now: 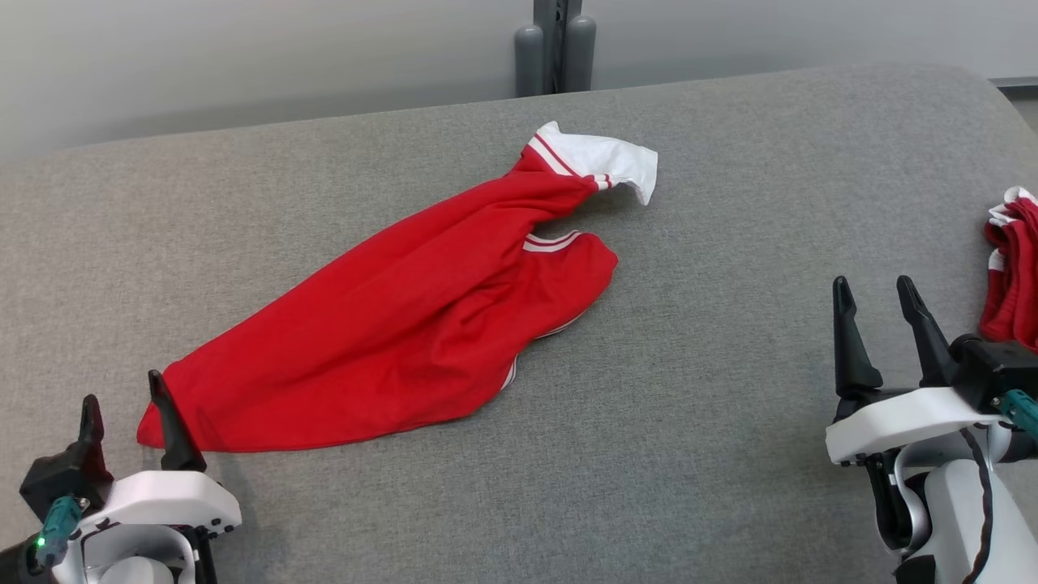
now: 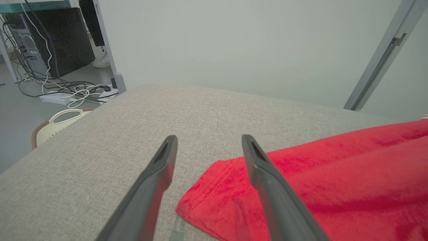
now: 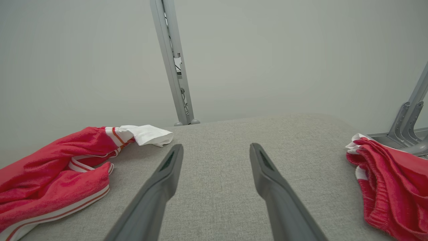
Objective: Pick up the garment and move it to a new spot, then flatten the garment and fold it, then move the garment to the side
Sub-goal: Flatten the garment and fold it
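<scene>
On grey woven tabletop [image 1: 730,422] | red knit shirt with white striped sleeve [image 1: 405,324] lay bunched, diagonal | left gripper [image 1: 122,388] fingers wide at its hem corner, holding nothing; right gripper [image 1: 872,282] wide, empty | risk, we judged: pinching one layer only would leave it twisted.

Two red garments lie on one grey desk [image 1: 730,405]: a long garment [image 1: 389,332] across the centre of the frame, a bunched garment [image 1: 1010,276] at the right edge. Two pincers: left pincer [image 1: 122,389] lower left, right pincer [image 1: 872,282] lower right. One grey post [image 1: 555,40], top centre.
</scene>
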Motion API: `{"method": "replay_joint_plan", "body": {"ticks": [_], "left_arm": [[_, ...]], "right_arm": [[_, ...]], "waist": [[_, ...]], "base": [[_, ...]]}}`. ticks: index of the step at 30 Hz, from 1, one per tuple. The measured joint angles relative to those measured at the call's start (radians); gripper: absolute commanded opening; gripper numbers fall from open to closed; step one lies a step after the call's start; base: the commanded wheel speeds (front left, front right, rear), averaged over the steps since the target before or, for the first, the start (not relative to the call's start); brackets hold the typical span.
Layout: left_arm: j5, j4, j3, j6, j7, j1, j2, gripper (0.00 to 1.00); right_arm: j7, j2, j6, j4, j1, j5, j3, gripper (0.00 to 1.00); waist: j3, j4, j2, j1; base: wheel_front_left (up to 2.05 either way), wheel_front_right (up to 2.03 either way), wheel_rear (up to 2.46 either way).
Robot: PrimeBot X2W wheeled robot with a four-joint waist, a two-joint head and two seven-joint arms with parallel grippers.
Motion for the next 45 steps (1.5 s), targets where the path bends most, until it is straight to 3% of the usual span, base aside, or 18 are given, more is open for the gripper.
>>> {"method": "replay_joint_plan", "body": {"ticks": [6,12,22,36,37,38,39,40,45], "left_arm": [[-0.016,-0.083,-0.128,0.024,0.0,0.072,0.001,1.0],[-0.015,-0.111,-0.237,0.018,0.0,0.096,-0.001,1.0],[0.007,-0.133,-0.262,-0.033,0.0,0.095,0.001,1.0],[0.003,-0.175,-0.314,-0.04,0.0,0.073,0.001,1.0],[0.003,-0.176,-0.317,-0.04,0.0,0.072,0.001,1.0],[0.003,-0.176,-0.319,-0.04,0.0,0.071,0.001,1.0],[0.003,-0.178,-0.32,-0.04,0.0,0.07,0.001,1.0],[0.003,-0.185,-0.32,-0.038,0.0,0.07,0.001,1.0],[0.006,-0.206,-0.297,-0.032,0.0,0.066,0.001,1.0]], "right_arm": [[0.0,0.0,0.0,0.019,0.011,0.003,0.037,1.0],[0.0,0.0,0.0,0.036,0.009,0.001,0.066,1.0],[0.0,0.001,0.0,0.098,-0.044,-0.019,0.09,1.0],[0.0,0.0,0.0,0.204,-0.125,-0.041,0.062,0.99],[0.0,0.0,0.0,0.214,-0.131,-0.04,0.063,0.64],[0.0,0.001,0.0,0.218,-0.136,-0.036,0.063,0.44],[0.0,0.001,0.0,0.223,-0.139,-0.035,0.063,0.12],[0.0,0.001,0.0,0.23,-0.142,-0.034,0.067,0.0],[0.0,0.001,0.0,0.148,-0.151,-0.007,0.056,0.0]], "waist": [[-0.009,0.041,0.0,0.0],[-0.009,0.109,0.0,0.0],[0.024,0.225,0.0,0.0],[0.105,0.323,0.0,0.0],[0.109,0.327,0.0,0.0],[0.113,0.331,0.0,-0.0001],[0.116,0.334,0.0,0.0],[0.118,0.335,0.0,0.0],[0.111,0.324,0.0,0.0]], "base": [[0.0,0.0,0.0],[0.0,0.0,0.0],[0.0,0.0,0.0],[0.0,0.0,0.0],[0.0,0.0,0.0],[0.0,0.0,0.0],[0.0,0.0,0.0],[0.0,0.0,0.0],[0.0,0.0,0.0]]}}
